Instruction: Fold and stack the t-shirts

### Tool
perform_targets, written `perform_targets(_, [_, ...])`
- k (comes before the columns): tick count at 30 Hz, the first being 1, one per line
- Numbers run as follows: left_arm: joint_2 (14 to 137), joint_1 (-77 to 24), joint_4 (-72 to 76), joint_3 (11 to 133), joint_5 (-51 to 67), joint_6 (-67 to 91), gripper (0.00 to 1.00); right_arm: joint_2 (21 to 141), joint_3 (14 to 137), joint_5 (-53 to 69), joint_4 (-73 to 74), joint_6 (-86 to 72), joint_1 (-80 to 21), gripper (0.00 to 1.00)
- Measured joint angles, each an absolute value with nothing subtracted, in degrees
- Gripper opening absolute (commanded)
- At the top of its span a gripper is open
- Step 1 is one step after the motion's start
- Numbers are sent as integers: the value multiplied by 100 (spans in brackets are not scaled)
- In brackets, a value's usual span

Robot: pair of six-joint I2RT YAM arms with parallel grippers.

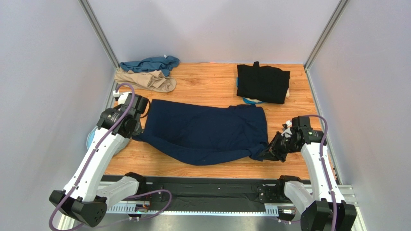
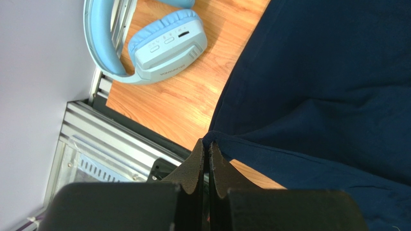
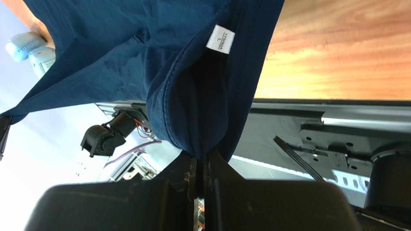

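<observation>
Our left gripper [image 2: 206,144] and right gripper [image 3: 202,156] each pinch 1 end of the navy t-shirt [image 1: 207,132], stretched lengthwise left-to-right between them, collar end rightward.

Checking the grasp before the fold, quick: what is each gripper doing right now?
Left gripper: closed, pinching the edge of the navy t-shirt.
Right gripper: closed on a bunched fold of the navy t-shirt, below its collar tag.
</observation>
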State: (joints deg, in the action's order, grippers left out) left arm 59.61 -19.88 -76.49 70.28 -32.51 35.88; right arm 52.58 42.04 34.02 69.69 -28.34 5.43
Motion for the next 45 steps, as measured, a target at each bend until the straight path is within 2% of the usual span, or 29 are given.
perform_targets(2, [5905, -1988, -7688, 6987, -3214, 3623, 0, 5258, 4204, 3406, 7059, -2808, 543, 6])
perform_targets(3, [5896, -1988, -7701, 6982, -3208, 3636, 4, 5266, 4204, 3409, 7107, -2792, 543, 11])
perform_targets(4, [5894, -1988, -7701, 6982, -3201, 3640, 9, 5280, 4209, 3406, 7144, -2773, 543, 24])
perform_targets(5, [5894, -1988, -7701, 6984, -3201, 3647, 22, 5299, 4226, 3406, 7203, -2749, 543, 29])
perform_targets(6, [5900, -1988, -7708, 6991, -3201, 3651, 29, 5319, 4261, 3406, 7260, -2738, 543, 36])
perform_targets(8, [5944, -1988, -7773, 7111, -3201, 3629, 43, 5352, 4421, 3395, 7384, -2720, 543, 41])
perform_targets(9, [5977, -1988, -7800, 7312, -3234, 3636, 44, 5374, 4589, 3391, 7454, -2705, 543, 43])
perform_targets(17, [6403, -1988, -7664, 9096, -3647, 3485, 45, 5863, 6353, 3094, 7520, -2626, 543, 41])
perform_targets(22, [6375, -1975, -7039, 8379, -3457, 3153, 43, 6643, 6455, 2683, 6838, -2635, 543, 41])
perform_targets(27, [7120, -1973, -5865, 7533, -2401, 2851, 43, 8202, 6814, 2351, 5942, -2639, 543, 42])
perform_targets(31, [8232, -1975, -5192, 7675, -1728, 2617, 43, 9463, 7703, 2130, 5430, -2502, 541, 42])
perform_targets(35, [9035, -1975, -4884, 8016, -1219, 2418, 42, 10057, 8243, 1992, 5094, -2410, 530, 43])
perform_targets(45, [9260, -1979, -4672, 7942, -611, 2193, 41, 11080, 8593, 1800, 4668, -2375, 414, 43])
